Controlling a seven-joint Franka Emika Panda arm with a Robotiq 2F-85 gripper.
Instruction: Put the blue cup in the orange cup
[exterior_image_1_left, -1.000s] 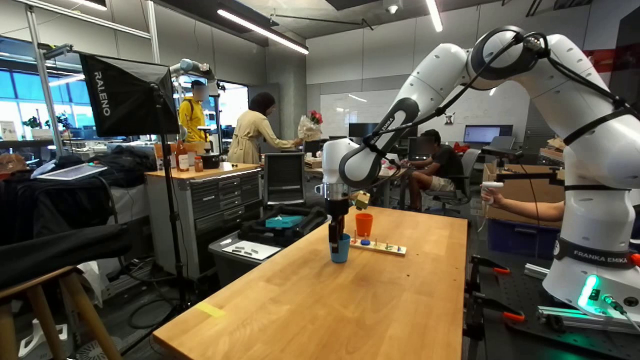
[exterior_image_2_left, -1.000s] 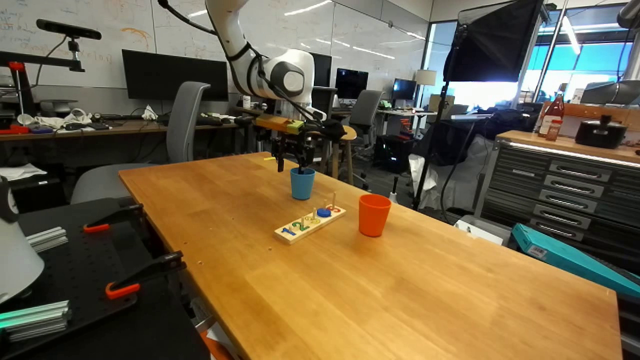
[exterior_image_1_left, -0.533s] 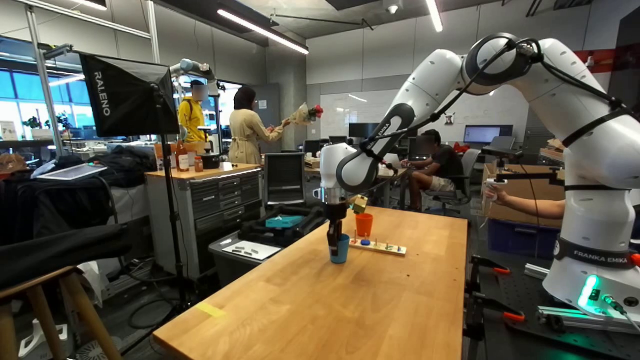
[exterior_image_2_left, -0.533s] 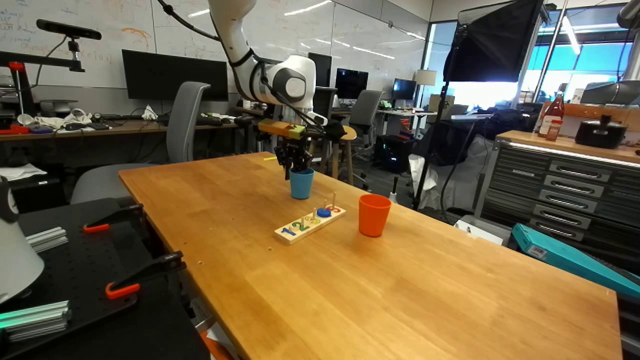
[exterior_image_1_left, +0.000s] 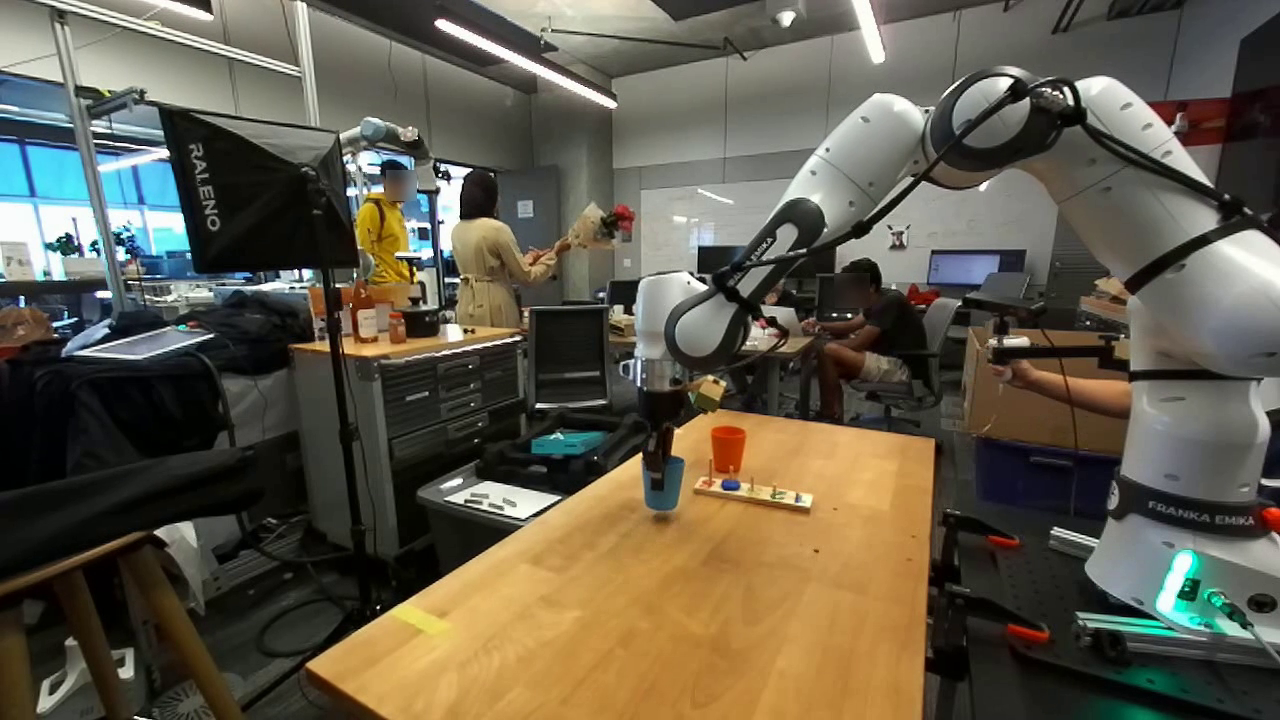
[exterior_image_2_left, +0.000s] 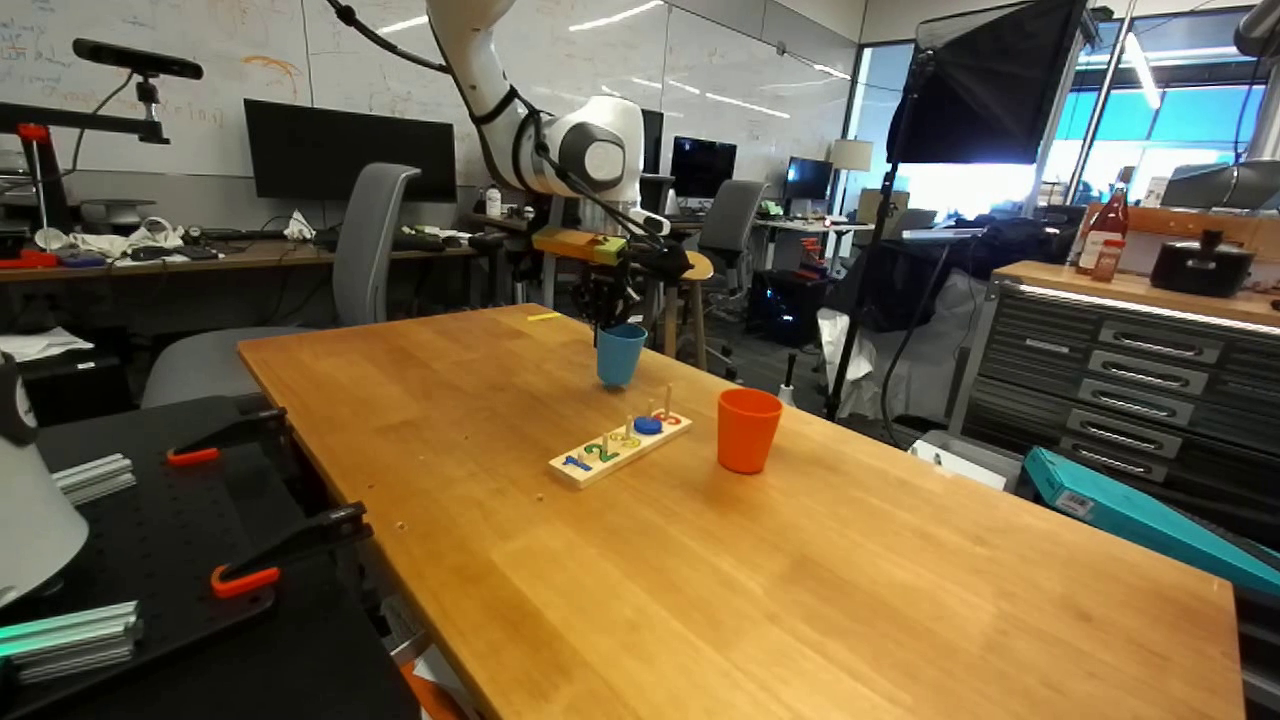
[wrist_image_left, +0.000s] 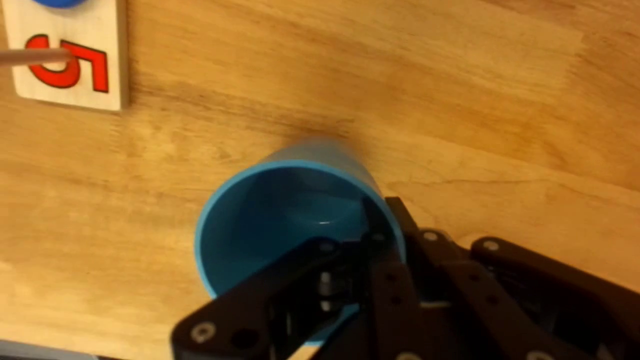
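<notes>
The blue cup (exterior_image_2_left: 621, 358) hangs just above the tabletop, slightly tilted, in both exterior views. My gripper (wrist_image_left: 385, 216) is shut on its wall near the rim, one finger inside the cup and the other outside, as the wrist view shows. Looking down into the blue cup (wrist_image_left: 300, 200), I see nothing in it but the finger. The orange cup (exterior_image_2_left: 748, 432) stands upright on the table, apart from the blue cup, and is out of the wrist view. In an exterior view the orange cup (exterior_image_1_left: 728, 450) is beyond the gripper.
A wooden peg board (exterior_image_2_left: 620, 450) with coloured numbers, upright pegs and a blue disc lies on the table (exterior_image_1_left: 700, 620) near both cups. The blue cup hangs close to the table's long edge, with a grey bin (exterior_image_1_left: 480, 510) beyond it.
My gripper's jaws have come together on the blue cup's wall. The cup has risen off the table and shifted slightly sideways with the arm. The orange cup and the board have stayed put.
</notes>
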